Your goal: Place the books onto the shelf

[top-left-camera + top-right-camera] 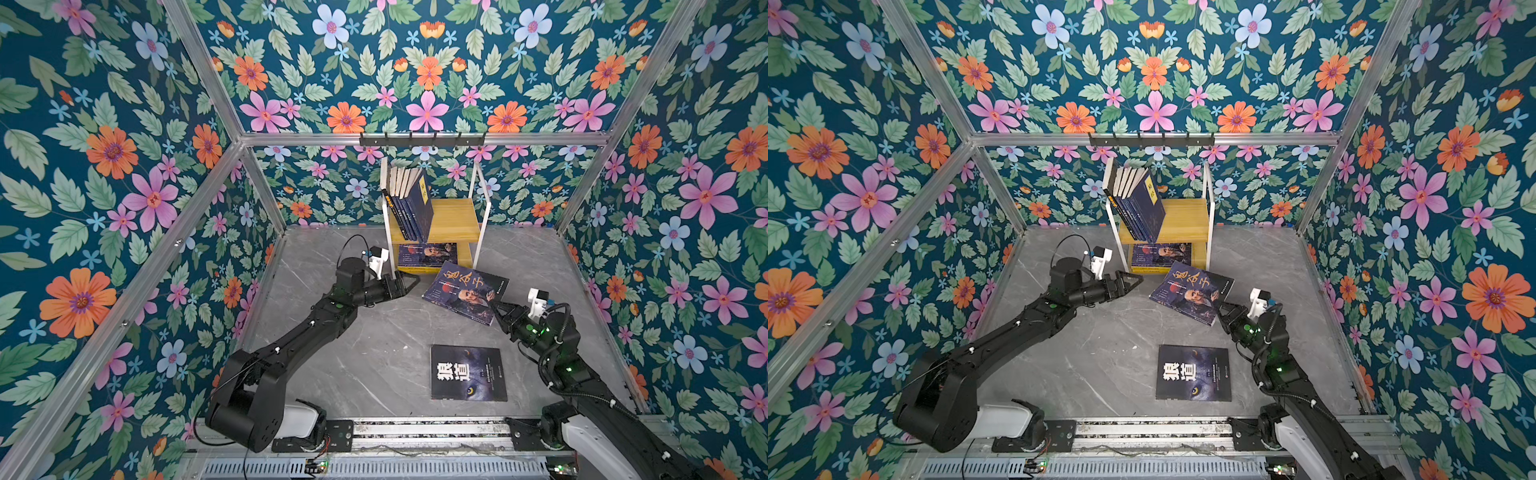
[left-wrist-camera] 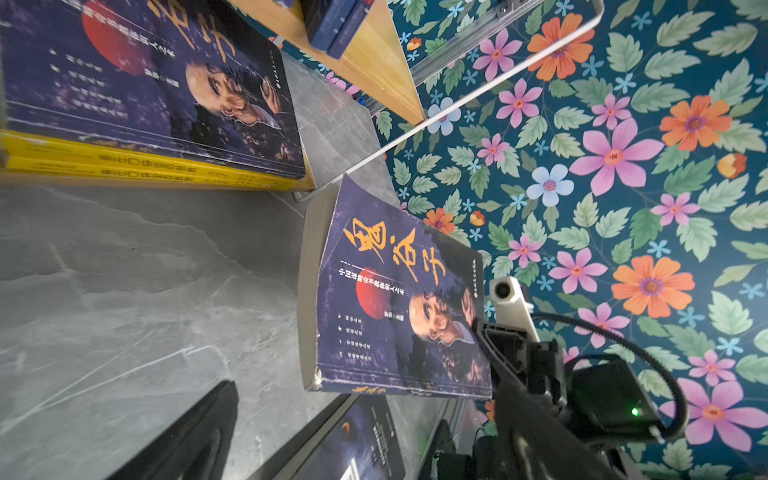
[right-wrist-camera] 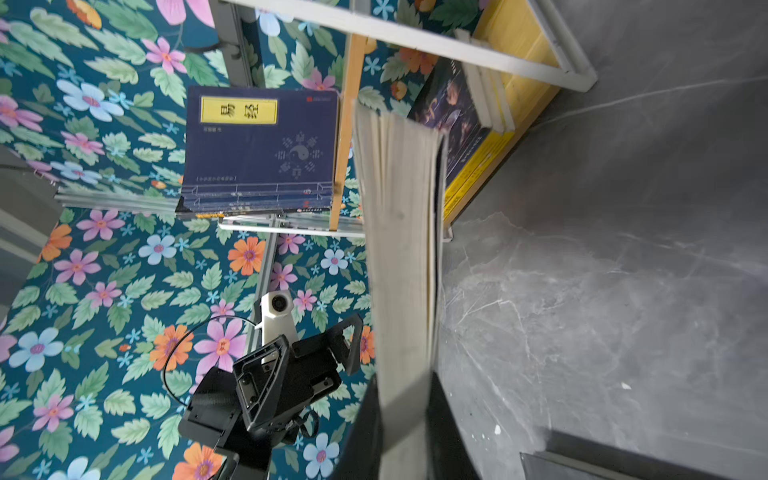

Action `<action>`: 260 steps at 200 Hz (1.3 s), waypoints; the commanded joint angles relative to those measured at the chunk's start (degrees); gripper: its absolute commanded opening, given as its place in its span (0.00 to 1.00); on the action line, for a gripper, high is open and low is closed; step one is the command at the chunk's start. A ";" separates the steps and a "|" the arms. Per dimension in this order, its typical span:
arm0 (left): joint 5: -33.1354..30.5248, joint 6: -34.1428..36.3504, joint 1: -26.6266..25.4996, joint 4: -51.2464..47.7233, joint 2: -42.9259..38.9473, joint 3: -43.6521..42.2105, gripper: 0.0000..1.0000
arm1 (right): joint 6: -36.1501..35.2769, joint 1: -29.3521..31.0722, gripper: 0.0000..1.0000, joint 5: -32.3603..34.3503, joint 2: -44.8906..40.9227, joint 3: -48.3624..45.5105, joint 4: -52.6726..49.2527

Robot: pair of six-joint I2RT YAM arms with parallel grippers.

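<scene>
portrait book (image 1: 465, 291), in both top views: pinched at the middle of its right edge by clenched right gripper (image 1: 495, 306), tilted, long axis pointing at shelf (image 1: 457, 216) lower tier, just ahead. left gripper (image 1: 409, 283) spread wide, empty, just beside the book. left wrist: far corner close to shelved stack (image 2: 145, 83). right wrist: page edge head-on, shelf's white frame near, bare table (image 3: 623, 291) alongside

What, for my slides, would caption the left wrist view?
Right gripper shut on a portrait-cover book near the shelf, where a matching copy tops two yellow books.
</scene>
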 commanded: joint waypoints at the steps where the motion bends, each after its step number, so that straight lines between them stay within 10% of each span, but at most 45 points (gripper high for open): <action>1: 4.14 7.34 1.56 -1.93 -1.42 -1.24 0.99 | -1.43 0.06 0.00 -8.33 3.19 1.57 11.86; 38: 7.79 12.52 4.78 -1.14 -2.46 -1.52 0.99 | -2.50 0.03 0.00 -13.27 7.55 3.02 17.59; 117: 15.65 -2.23 9.39 17.43 -2.11 -6.59 0.94 | -3.23 0.11 0.00 -22.93 18.33 9.46 27.04; 226: 15.40 -8.00 11.15 20.20 2.24 -4.97 0.68 | 6.89 4.07 0.00 -31.24 38.37 16.80 48.12; 260: 13.83 -9.32 11.73 19.61 1.39 -5.23 0.46 | 4.56 4.28 0.00 -31.65 39.45 17.87 43.52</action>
